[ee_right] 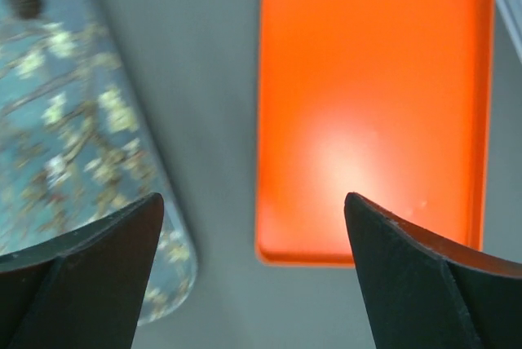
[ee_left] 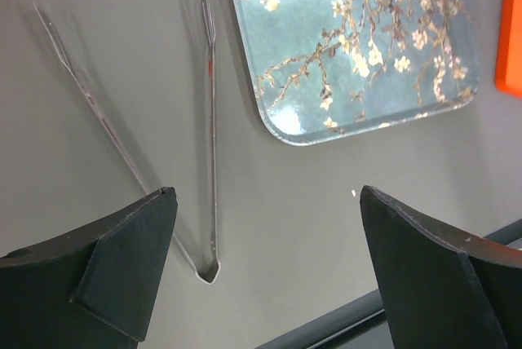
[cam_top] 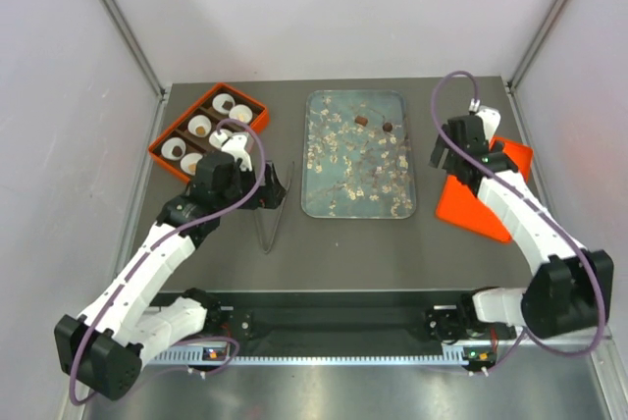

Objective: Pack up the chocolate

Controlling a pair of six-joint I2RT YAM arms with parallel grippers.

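We see two dark chocolates at the far end of the glassy tray. They look tiny, light, easily dented and liable to roll, so we would pinch each low across its sides, probably with the tongs lying on the table beside the tray. The left claw and right claw both gape empty, and the right hangs above the orange lid.

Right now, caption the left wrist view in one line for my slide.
Open left gripper poised over metal tongs lying on the grey table beside the blossom-print tray.
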